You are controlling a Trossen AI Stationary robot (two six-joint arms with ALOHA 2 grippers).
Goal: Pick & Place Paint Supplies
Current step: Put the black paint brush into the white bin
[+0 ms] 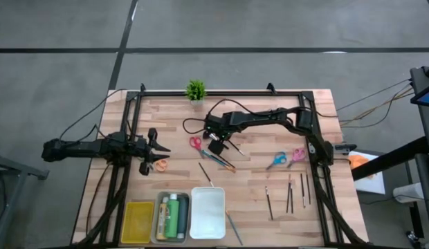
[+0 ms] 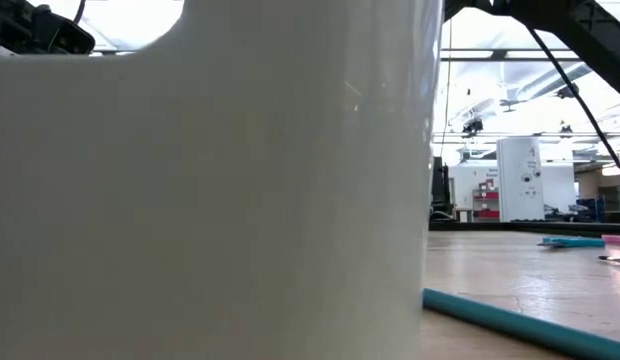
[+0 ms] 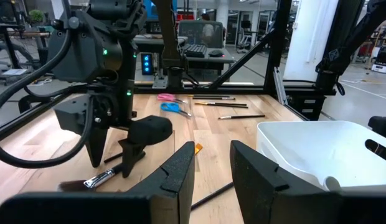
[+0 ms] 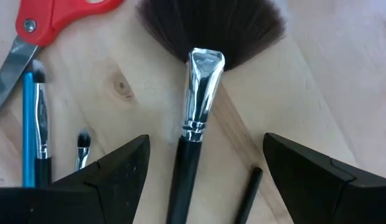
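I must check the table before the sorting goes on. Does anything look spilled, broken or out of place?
Nothing looks spilled or broken. The supplies simply lie loose on the table: scissors, brushes, and one brush beside the white tray. The bottles lie in the grey tray. The right gripper hovers open over a fan brush.

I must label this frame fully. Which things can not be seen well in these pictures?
- Low view: the white tray fills most of the picture and hides the table behind it.
- Right wrist view: the fan brush handle is cut off by the edge.
- High view: the thin brushes are too small to tell apart.
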